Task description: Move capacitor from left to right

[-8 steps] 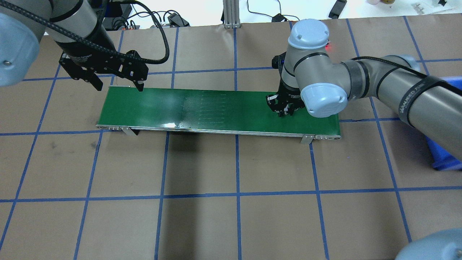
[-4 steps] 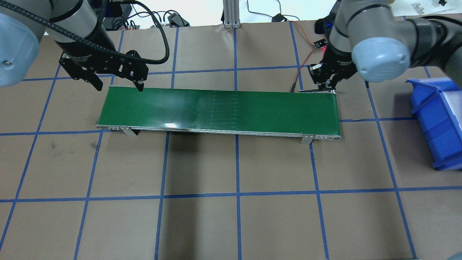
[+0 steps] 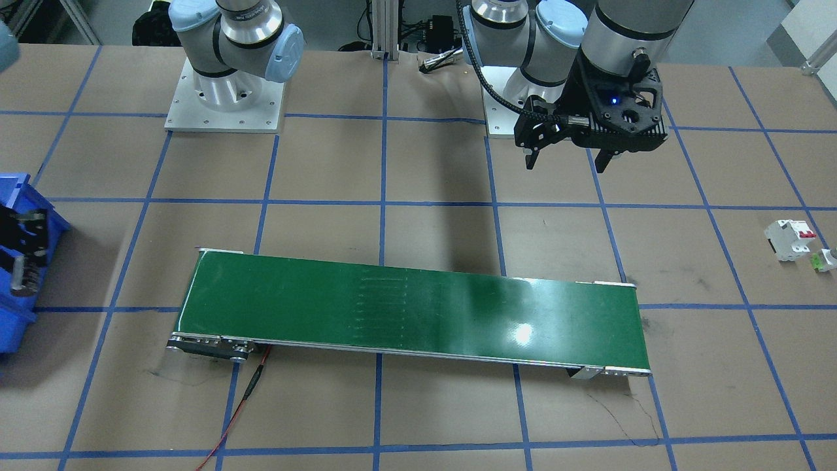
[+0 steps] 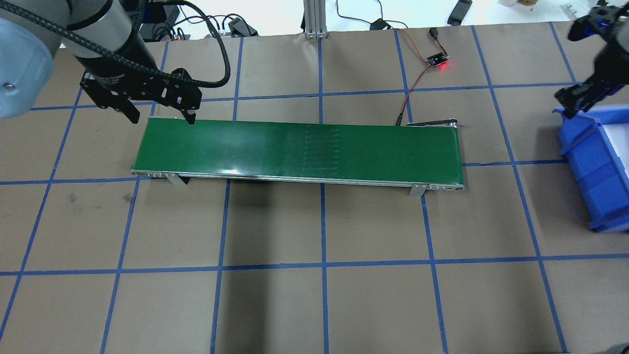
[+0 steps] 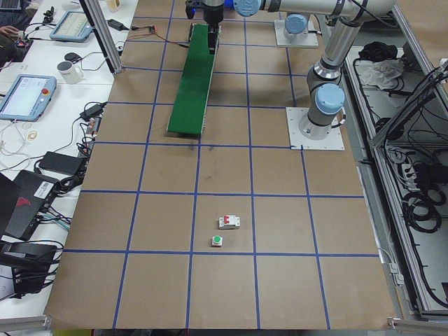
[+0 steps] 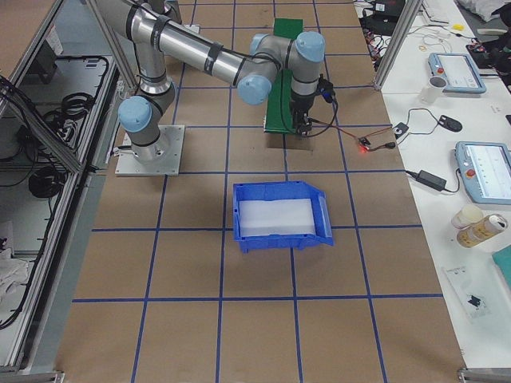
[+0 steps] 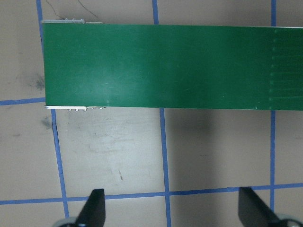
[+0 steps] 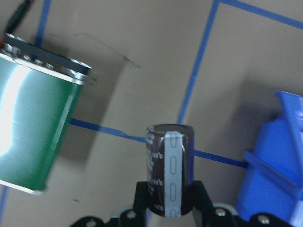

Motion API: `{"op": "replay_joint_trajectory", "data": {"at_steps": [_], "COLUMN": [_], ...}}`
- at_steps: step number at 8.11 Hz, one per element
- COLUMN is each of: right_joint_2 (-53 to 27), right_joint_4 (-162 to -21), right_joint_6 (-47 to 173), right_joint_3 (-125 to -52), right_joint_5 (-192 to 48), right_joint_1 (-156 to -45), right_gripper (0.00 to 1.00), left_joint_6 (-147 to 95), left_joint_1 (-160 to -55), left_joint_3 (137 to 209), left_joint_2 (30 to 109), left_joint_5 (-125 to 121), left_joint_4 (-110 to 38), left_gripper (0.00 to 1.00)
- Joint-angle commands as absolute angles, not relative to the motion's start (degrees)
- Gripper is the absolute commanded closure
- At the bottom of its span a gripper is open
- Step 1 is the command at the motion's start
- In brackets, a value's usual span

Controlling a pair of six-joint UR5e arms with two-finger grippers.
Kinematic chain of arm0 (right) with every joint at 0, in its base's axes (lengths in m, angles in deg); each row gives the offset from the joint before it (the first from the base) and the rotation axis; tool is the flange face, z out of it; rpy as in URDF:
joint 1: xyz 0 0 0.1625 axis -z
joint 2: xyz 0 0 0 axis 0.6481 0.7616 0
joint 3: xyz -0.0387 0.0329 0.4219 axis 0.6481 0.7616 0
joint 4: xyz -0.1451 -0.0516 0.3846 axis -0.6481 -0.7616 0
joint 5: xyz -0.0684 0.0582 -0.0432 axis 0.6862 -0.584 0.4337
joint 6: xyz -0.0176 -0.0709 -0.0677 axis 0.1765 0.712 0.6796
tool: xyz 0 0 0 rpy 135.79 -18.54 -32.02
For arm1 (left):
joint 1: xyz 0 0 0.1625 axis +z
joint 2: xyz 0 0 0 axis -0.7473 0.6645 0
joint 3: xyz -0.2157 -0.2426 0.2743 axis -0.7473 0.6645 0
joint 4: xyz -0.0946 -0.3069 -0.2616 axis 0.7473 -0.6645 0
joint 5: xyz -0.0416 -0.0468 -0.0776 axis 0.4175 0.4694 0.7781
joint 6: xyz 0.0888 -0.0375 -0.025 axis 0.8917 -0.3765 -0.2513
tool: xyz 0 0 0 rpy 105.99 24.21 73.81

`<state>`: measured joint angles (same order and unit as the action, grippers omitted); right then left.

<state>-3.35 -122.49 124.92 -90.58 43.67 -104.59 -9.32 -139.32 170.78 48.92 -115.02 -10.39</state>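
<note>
The capacitor (image 8: 169, 165) is a dark brown cylinder with a grey stripe. It stands upright between the fingers of my right gripper (image 8: 169, 201), which is shut on it. In the overhead view the right gripper (image 4: 585, 96) is blurred and hangs at the far-left corner of the blue bin (image 4: 594, 162). The capacitor is above brown table paper, just left of the bin (image 8: 279, 179). My left gripper (image 4: 161, 118) is open and empty above the far left corner of the green conveyor belt (image 4: 295, 147). It also shows in the front view (image 3: 565, 163) and its own wrist view (image 7: 171, 210).
A white circuit breaker with a red switch (image 3: 790, 239) and a tiny green-and-white part (image 3: 825, 260) lie on the table far out on my left. A sensor board with a red light (image 4: 436, 61) and its wires lie behind the belt's right end.
My right arm has lifted off the belt's right end and swung right to the blue bin's corner. The belt's seam marks have shifted right. The left arm has not moved.
</note>
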Motion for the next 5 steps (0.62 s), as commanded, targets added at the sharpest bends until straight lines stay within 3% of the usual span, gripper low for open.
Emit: {"op": "replay_joint_trajectory", "data": {"at_steps": [1,2,4,5], "right_joint_2": [-7.0,-11.8,-16.7,-16.7], "right_joint_4": [-129.6,-137.4,-139.6,-139.7], "right_joint_6": [149.8,155.1,157.0,157.2], "right_joint_3": [-90.5,-90.9,-91.3,-91.5], "right_joint_5": [44.5,47.1,47.0,46.8], "right_joint_1": [-90.2,-88.4,-87.8,-87.8], "right_gripper": [1.0,1.0,1.0,0.35], "left_joint_6": [-9.2,-9.3,-9.3,-9.3], "left_joint_1": [-139.3,-139.3,-139.3,-139.3], "left_joint_3": [170.8,170.8,170.9,170.9], "left_joint_2": [48.8,48.8,48.8,48.8], "left_joint_5": [-115.0,-115.0,-115.1,-115.0], "left_joint_4": [-10.4,-10.4,-10.5,-10.4], "left_gripper": [0.0,0.0,0.0,0.0]}}
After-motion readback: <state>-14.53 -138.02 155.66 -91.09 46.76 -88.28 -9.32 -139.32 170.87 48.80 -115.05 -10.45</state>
